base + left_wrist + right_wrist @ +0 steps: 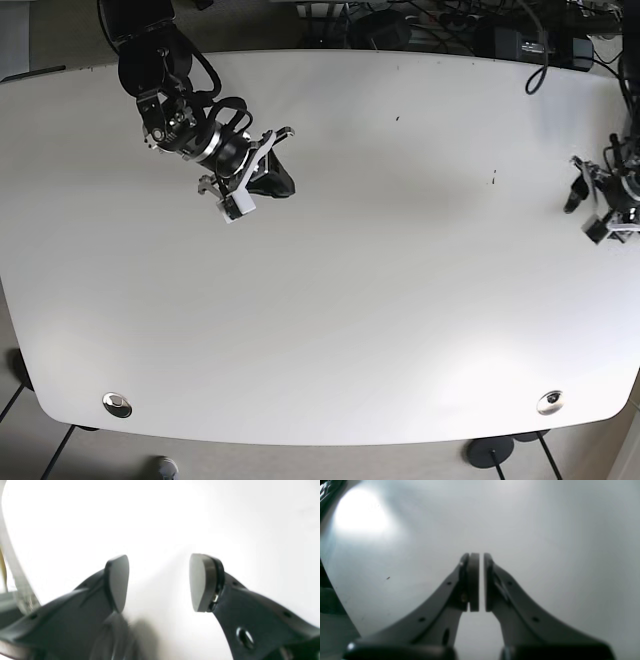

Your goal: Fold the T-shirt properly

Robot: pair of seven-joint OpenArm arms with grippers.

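The T-shirt shows in none of the views. Only the bare white table (380, 270) lies under both arms. In the left wrist view my left gripper (160, 557) hangs open over the white surface, with a wide gap and nothing between its pads. At the table's right edge in the base view the left gripper (588, 198) appears small. My right gripper (481, 555) is shut, its pads a thin slit apart and holding nothing. Seen from the base, the right gripper (283, 186) sits low over the far left part of the table.
Cables and dark equipment (500, 35) crowd the floor behind the far edge. Two round metal fittings (118, 404) (549, 402) sit near the front corners. A table edge and a dark gap (327, 597) show at the left of the right wrist view.
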